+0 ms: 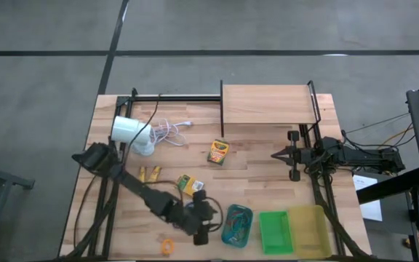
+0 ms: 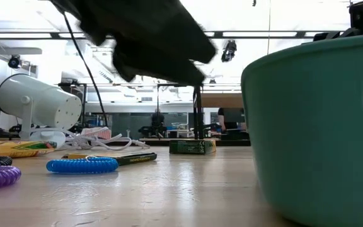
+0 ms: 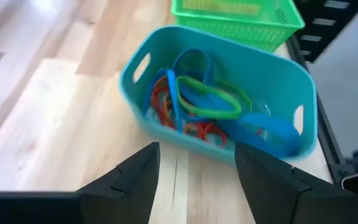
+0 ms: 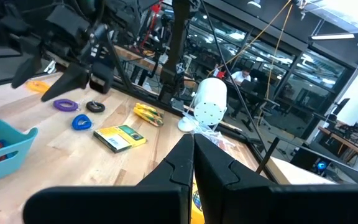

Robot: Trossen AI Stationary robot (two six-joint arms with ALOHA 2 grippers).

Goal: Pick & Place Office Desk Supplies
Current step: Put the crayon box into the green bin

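The left gripper (image 3: 194, 180), fingers spread and empty, hovers just beside the teal tray (image 3: 135, 84) of coloured loops (image 3: 207, 102) (near the surface's front edge); the right gripper's (image 4: 193, 163) fingers are closed.

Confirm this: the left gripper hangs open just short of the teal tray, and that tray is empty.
Not quite. The left gripper does hang open just short of the teal tray, but the tray is not empty: the left wrist view shows coloured loops lying in it, green, blue and orange among them.

Robotics lab — concrete floor (image 1: 42, 87), glass partitions (image 4: 272, 56), ceiling strip lights (image 2: 36, 52)
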